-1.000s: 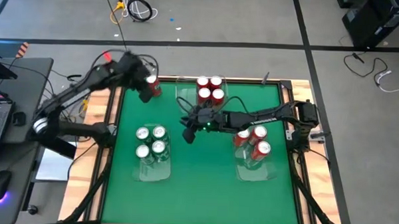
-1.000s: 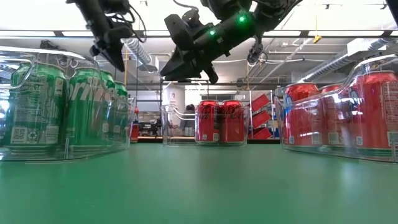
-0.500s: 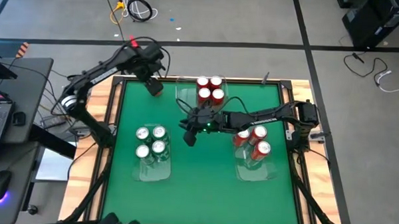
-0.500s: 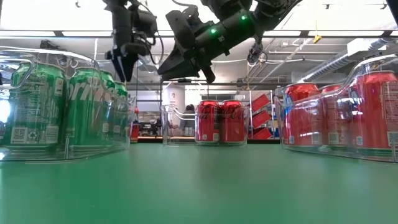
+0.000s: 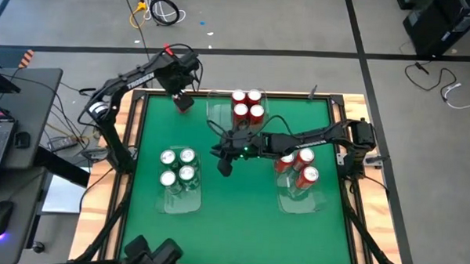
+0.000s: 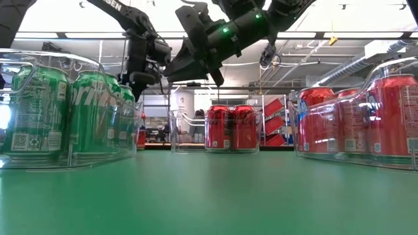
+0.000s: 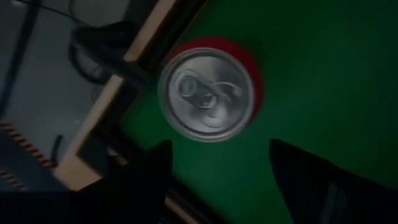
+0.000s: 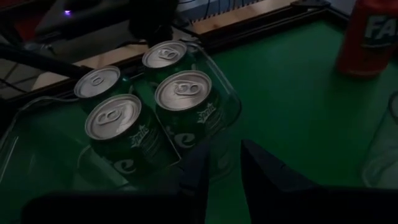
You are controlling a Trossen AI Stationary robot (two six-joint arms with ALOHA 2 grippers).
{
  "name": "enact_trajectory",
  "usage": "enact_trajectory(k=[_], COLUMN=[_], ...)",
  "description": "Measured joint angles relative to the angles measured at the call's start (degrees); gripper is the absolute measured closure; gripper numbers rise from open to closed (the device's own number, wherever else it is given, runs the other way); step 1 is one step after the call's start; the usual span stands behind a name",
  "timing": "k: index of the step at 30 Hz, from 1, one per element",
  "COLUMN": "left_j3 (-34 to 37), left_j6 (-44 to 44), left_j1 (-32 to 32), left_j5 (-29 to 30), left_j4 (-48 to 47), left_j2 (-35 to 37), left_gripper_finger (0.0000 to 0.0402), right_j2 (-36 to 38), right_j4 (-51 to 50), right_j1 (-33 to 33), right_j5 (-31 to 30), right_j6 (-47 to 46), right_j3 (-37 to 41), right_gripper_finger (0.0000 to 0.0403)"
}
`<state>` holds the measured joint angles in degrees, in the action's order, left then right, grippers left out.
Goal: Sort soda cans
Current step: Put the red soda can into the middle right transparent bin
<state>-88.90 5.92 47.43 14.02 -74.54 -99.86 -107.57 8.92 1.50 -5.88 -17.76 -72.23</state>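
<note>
One red soda can (image 7: 208, 93) stands upright by itself on the green table near its far left corner (image 5: 184, 103). My left gripper (image 7: 219, 148) hangs open just above the can, pointing steeply down, one finger toward each side, and touches nothing. My right gripper (image 5: 224, 166) hovers over the table's middle, its fingers (image 8: 261, 171) a narrow gap apart with nothing between them. It faces several green soda cans (image 8: 149, 112) standing in a clear tray (image 5: 178, 200).
A clear tray at the far middle (image 5: 220, 116) holds several red cans. Another tray at the right (image 5: 299, 201) holds three red cans. A wooden frame (image 5: 133, 121) edges the table. Bare green surface lies along the near side (image 5: 239, 226).
My left gripper has come down over the lone red can. It has tipped to point steeply down, and its fingers have opened. The can has stayed where it stood. My right gripper has kept its place.
</note>
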Motion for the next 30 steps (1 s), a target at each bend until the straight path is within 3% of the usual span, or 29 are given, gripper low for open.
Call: enact_trajectory(k=[6, 14, 20, 30], left_j3=[0.0, 0.0, 0.0, 0.02], left_j6=[1.76, 5.5, 6.61, 7.17], left_j1=[-0.26, -0.94, -3.51, -3.85], left_j5=[11.34, 1.82, 1.8, 1.55], left_j4=[-2.72, -5.13, -2.41, -0.98], left_j2=[-0.21, -0.21, -0.21, -0.21], left_gripper_finger=[0.0131, 0.0131, 0.0121, 0.0056], right_j2=[0.0, 0.0, 0.0, 0.0], right_j4=[-0.06, -0.05, -0.06, -0.1], right_j1=[-0.02, -0.02, -0.02, -0.06], right_j5=[0.04, 0.04, 0.1, 1.24], right_j6=[0.0, 0.0, 0.0, 0.0], right_j3=[0.0, 0.0, 0.0, 0.0], right_gripper_finger=[0.0324, 0.0324, 0.0314, 0.0265])
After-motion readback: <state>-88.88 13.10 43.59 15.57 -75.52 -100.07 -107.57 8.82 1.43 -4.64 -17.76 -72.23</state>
